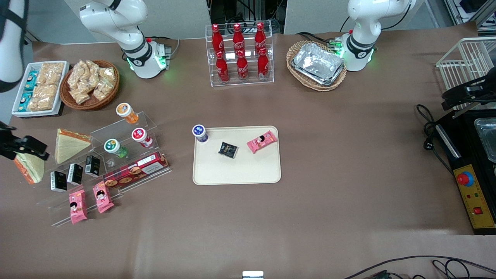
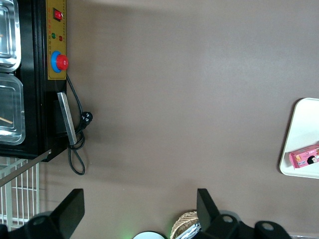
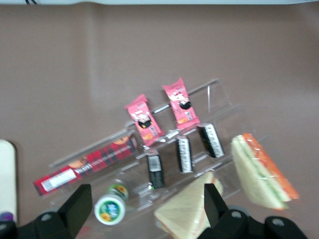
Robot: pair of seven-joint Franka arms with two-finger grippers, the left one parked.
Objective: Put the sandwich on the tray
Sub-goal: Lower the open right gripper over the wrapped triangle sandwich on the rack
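The table (image 1: 348,162) fills the front view. The tray (image 1: 232,170) lies at the centre of that frame; it carries three small items, and the half nearer the front camera is bare.

The clear display stand (image 1: 116,162) occupies the working arm's end of the table. The sandwich (image 1: 29,170) rests just beside the stand, at mid-height on the frame's edge and well apart from the tray. Its long axis runs obliquely down the frame, with the green and orange-red layers along one long edge.

The gripper (image 3: 147,191) hangs above this end of the stand, fingers spread wide and holding nothing. In the right wrist view, the plain wedge (image 3: 187,211) lies between the fingers, while the sandwich (image 3: 261,174) lies outside one finger (image 3: 214,204). Judgement: the gripper needs a sideways shift toward the sandwich, then alignment across its short dimension.
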